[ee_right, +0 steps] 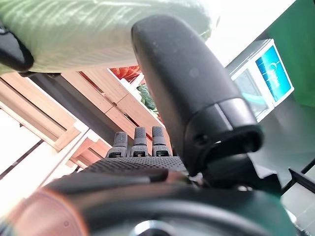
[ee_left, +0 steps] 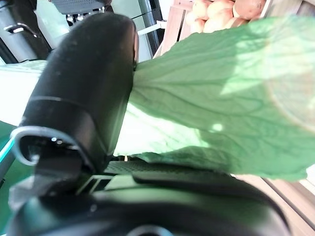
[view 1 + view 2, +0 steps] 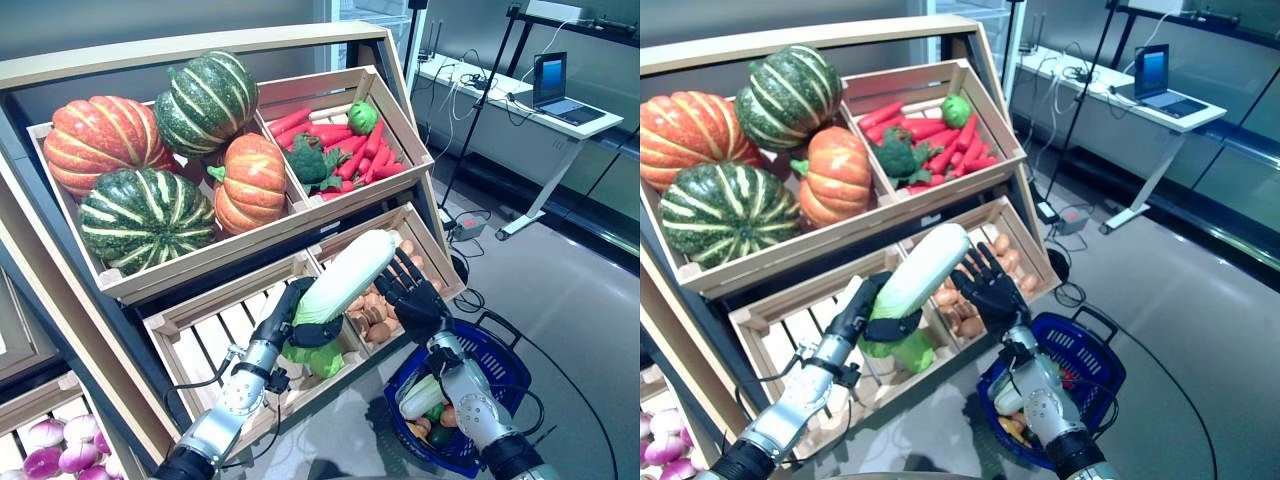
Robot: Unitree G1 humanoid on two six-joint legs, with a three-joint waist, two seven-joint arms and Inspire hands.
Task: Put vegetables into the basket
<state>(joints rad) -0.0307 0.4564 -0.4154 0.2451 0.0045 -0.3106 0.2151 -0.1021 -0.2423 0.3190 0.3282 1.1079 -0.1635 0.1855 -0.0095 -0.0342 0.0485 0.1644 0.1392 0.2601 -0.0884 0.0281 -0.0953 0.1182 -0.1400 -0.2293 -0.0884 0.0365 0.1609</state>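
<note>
Above the lower crate (image 3: 215,345), left hand (image 3: 300,318) curls round napa cabbage (image 3: 345,275), lifted clear for transfer; right hand (image 3: 412,292), fingers spread, waits beside it; blue basket (image 3: 500,375) below right hand.

The right hand (image 3: 412,292) stands between the cabbage (image 3: 345,277) and the basket (image 3: 500,350); the crate rim (image 3: 440,262) crowds its left.

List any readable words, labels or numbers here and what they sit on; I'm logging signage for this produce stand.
None can be read.
Open grey laptop on the white desk: screen glows blue, content too small to read.
Wooden slatted crates, blue plastic basket and long pale green cabbage: no visible print.
</note>
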